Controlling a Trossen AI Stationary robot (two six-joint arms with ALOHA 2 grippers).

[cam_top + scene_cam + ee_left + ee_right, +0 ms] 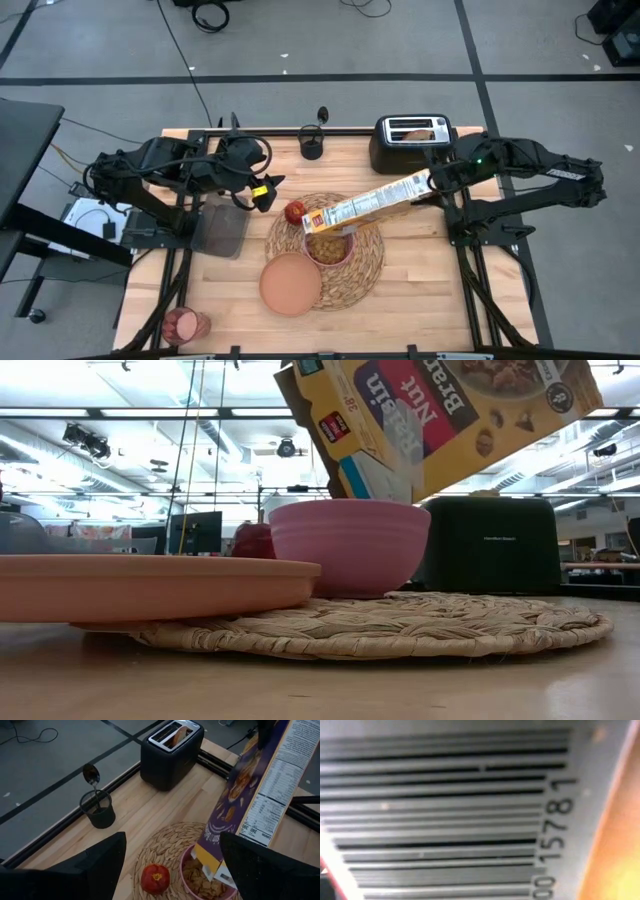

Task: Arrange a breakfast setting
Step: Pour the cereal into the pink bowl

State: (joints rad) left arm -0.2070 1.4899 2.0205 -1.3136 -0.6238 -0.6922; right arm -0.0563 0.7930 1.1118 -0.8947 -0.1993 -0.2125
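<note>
A yellow-and-blue cereal box [370, 205] hangs tilted over the pink bowl [328, 248], its open lower end [212, 865] just above the flakes in the bowl. My right gripper [435, 180] is shut on the box's raised end. The bowl stands on the woven placemat [365, 270]. A red apple [155, 878] lies on the mat beside the bowl. The salmon plate [290, 283] rests partly on the mat's near left edge. My left gripper [262, 193] hovers open, left of the apple, with nothing between its fingers. My right gripper holds the cereal box by its raised end [425, 183], coming from the table's right side. The box is lifted clear and slants down toward the bowl. In the right wrist view the box's barcode panel [445, 810] fills the picture and hides the fingers.
A black toaster [412, 140] with a toast slice [179, 735] in its slot stands at the far right. A spoon [91, 774] stands in a black holder [312, 147] at the far edge. A pink cup [185, 324] is at the near left, a grey flat piece [220, 230] at the left.
</note>
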